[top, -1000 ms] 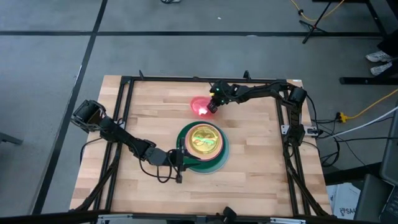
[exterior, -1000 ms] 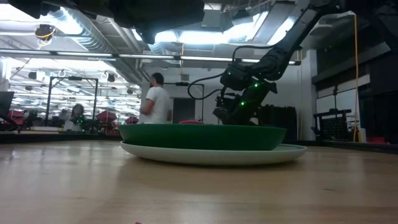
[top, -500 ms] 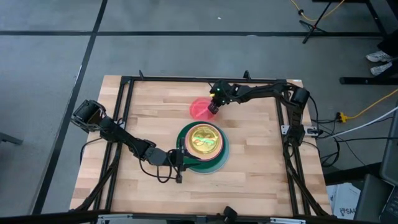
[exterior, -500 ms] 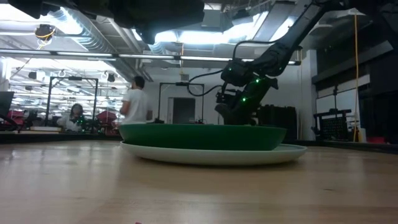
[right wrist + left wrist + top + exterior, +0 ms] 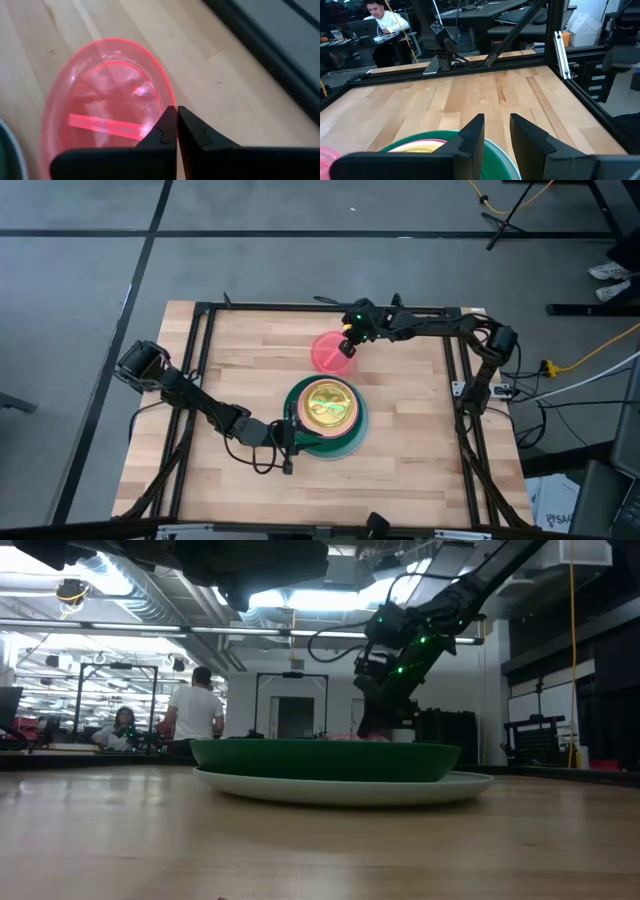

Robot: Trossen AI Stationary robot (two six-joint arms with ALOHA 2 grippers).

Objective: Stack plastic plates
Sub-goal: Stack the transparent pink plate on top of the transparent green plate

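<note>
One pink plate [image 5: 332, 352] pinched by right tool [image 5: 349, 347], left tool [image 5: 291, 436] parted beside plate stack [image 5: 352, 435]

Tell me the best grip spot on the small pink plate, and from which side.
Take the pink plate by its thin raised rim, on the far-right edge where the right gripper sits, coming down from above. It is tipped up off the table, and only the rim gives purchase. That gripper looks shut on the rim. The left gripper waits by the stack.
</note>
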